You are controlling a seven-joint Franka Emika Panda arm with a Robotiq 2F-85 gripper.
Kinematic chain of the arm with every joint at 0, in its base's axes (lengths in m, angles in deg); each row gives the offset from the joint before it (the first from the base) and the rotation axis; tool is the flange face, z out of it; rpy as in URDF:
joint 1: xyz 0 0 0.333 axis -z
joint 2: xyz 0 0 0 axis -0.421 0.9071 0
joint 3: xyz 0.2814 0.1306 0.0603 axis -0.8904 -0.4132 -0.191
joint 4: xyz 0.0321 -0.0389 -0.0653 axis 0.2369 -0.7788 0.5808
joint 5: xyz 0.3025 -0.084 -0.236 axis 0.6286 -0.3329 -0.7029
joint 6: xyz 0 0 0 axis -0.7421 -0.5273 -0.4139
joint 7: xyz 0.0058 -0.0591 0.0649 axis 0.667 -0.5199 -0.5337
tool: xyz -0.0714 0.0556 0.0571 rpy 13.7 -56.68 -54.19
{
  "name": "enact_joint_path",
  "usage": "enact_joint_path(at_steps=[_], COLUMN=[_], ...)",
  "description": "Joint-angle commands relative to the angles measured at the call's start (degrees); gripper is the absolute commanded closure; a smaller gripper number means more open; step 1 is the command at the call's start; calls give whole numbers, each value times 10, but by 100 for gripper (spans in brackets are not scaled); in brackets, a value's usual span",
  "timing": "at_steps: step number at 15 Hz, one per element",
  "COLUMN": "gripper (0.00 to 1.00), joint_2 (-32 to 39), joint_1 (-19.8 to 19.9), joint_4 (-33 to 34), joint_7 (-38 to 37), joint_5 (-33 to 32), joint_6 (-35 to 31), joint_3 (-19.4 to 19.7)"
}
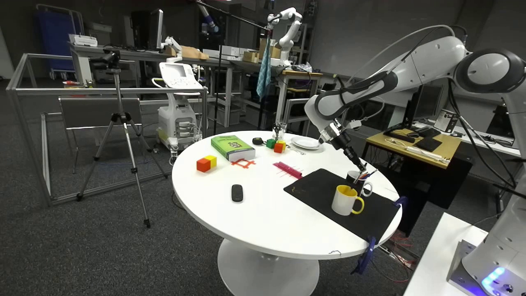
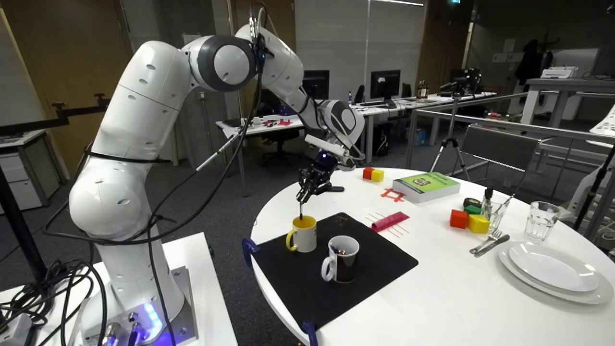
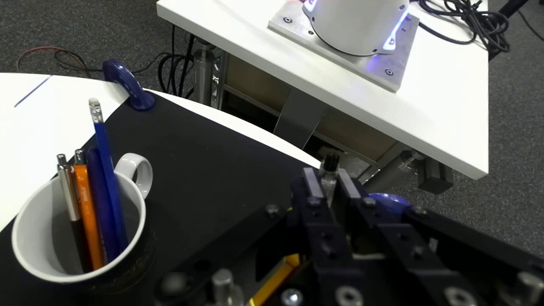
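My gripper is shut on a pen with a clear barrel and a black end. In an exterior view the gripper is over the white mug with yellow inside, and the held pen points down at its opening. I cannot tell whether the pen touches the mug. That mug also shows in an exterior view; the gripper mostly hides it in the wrist view. Beside it stands a black-and-white mug. In the wrist view this mug holds several pens and a blue pencil.
Both mugs stand on a black mat held by blue clamps at the round white table's edge. Also there: a green book, cubes, a black device, a pink piece, cutlery, plates, and glasses.
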Motion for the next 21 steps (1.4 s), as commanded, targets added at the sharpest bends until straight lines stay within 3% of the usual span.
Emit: enact_joint_path(at_steps=[1, 21], gripper=[97, 97], joint_2=[7, 58], joint_1=[1, 9], joint_4=[-2, 10], joint_7=[-8, -15], joint_5=[-7, 10], joint_6=[1, -87], joint_3=[-3, -2])
